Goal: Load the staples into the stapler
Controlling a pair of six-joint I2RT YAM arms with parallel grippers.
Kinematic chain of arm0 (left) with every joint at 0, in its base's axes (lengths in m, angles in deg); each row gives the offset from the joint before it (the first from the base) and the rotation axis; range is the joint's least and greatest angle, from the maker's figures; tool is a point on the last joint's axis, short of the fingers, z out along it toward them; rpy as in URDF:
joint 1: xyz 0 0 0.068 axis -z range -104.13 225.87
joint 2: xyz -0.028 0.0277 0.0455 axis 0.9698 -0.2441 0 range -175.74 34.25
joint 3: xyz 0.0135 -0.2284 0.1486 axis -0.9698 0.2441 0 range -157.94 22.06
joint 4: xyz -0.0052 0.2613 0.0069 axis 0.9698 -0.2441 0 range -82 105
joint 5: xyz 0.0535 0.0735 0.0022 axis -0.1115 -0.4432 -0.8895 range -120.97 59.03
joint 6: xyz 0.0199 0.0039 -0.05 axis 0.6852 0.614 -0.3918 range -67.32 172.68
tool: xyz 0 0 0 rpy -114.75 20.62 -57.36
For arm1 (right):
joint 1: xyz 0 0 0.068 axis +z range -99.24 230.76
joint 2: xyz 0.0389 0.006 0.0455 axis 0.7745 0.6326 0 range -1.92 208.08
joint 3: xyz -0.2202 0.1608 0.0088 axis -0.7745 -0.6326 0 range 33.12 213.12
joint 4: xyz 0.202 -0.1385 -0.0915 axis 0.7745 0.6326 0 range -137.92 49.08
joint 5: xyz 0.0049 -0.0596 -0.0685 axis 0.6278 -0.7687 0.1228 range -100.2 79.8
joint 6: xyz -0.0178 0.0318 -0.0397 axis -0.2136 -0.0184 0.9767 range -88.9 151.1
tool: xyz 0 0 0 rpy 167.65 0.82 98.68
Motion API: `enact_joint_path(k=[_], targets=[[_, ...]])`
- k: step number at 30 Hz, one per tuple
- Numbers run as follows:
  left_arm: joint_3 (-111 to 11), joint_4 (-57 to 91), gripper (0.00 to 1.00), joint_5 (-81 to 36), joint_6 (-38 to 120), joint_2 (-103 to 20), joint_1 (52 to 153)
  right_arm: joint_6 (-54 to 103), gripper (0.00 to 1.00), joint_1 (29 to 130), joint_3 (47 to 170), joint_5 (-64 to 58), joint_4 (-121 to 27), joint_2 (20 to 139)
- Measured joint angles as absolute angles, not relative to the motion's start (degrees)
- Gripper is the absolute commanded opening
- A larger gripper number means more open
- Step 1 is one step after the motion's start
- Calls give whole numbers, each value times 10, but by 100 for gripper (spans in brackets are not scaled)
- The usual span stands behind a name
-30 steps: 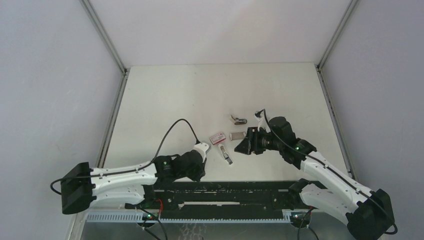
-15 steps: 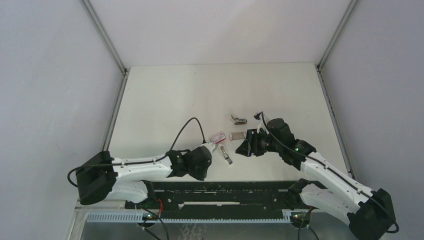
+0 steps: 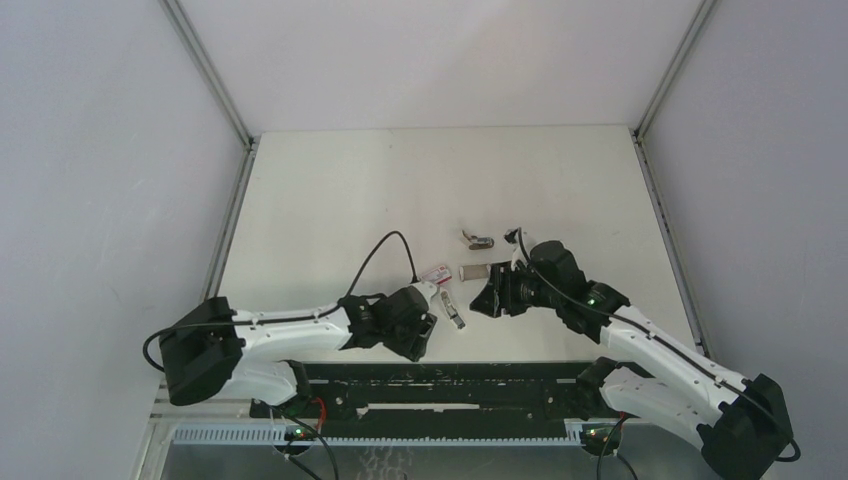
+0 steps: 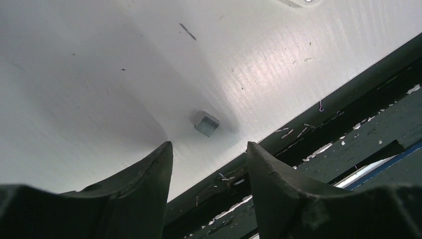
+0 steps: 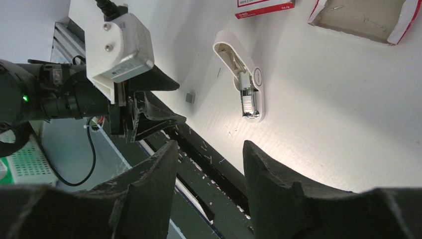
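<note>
Fingers of the left gripper stood parted and empty, framing the staples; we read this as a release just made. That small grey block lay flat on the desk, just ahead of those fingers, close to the near edge by the dark rail. Beside it but apart, the stapler lay open with its metal channel facing up; we judged it ready to receive the strip. We noted the right gripper hovering above the stapler, fingers spread and grasping nothing, probably placed to steady it. Further out lay the red-and-white box and the opened cardboard sleeve.
</note>
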State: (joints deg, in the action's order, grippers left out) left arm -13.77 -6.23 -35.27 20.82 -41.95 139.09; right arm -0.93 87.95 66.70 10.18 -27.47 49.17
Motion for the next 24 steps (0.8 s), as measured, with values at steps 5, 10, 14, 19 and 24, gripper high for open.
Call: enact_joint_path(k=[5, 10, 14, 19, 24], targets=[[-132, -60, 70, -352, 214, -365, 1357, 6, 48, 908, 668, 69, -278, 496], [-108, -21, 72, -345, 220, -241, 1260, 9, 46, 969, 688, -1, -272, 537], [-77, 13, 74, -342, 227, -188, 1163, -5, 46, 1036, 717, -68, -274, 591], [-30, 73, 74, -365, 222, -159, 1049, -43, 46, 1113, 780, -142, -275, 696], [49, 164, 74, -440, 222, -103, 1010, -83, 42, 1170, 865, -198, -258, 819]])
